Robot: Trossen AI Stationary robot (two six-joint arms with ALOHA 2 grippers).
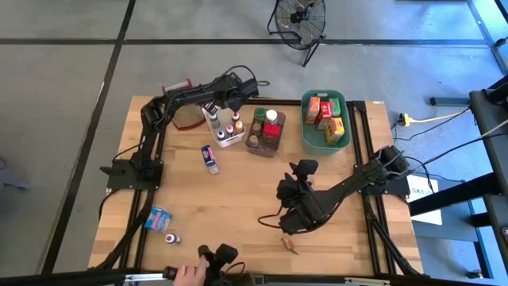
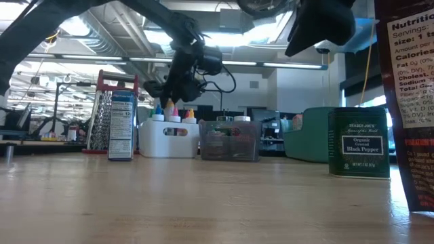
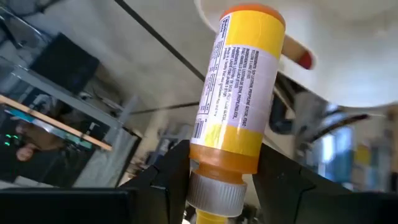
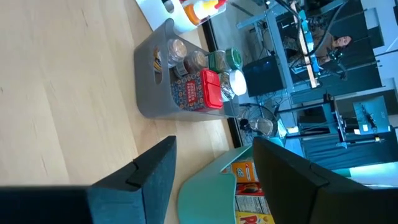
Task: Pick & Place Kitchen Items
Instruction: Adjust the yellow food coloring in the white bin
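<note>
In the left wrist view a yellow bottle [image 3: 239, 87] with a printed label and a pale cap [image 3: 214, 194] sits between the fingers of my left gripper [image 3: 224, 163], which is shut on it. That gripper [image 1: 213, 107] hangs above the white tub [image 1: 225, 137], which holds small colour-capped bottles [image 2: 173, 112]. My right gripper [image 4: 214, 149] stands open over the table's middle right [image 1: 298, 176] with nothing between its fingers. A blue box [image 1: 209, 157] stands upright on the table. A black pepper tin [image 2: 359, 143] stands on its base nearer the front. My left gripper pinches the yellow bottle between its two fingers at the bottle's shoulder [image 3: 219, 158], just beside the cap. The bottle sticks out past the fingertips with its orange base [image 3: 252, 11] pointing away. It is lifted clear, above the white tub.
A brown tub [image 1: 266, 131] of jars and a green tub [image 1: 325, 119] of red and orange boxes stand at the far side. A red-topped grater [image 2: 108, 112] is left of the white tub. A blue pack [image 1: 159, 218] and a tiny bottle [image 1: 172, 238] lie front left; a person's hand [image 1: 186, 274] is at the front edge.
</note>
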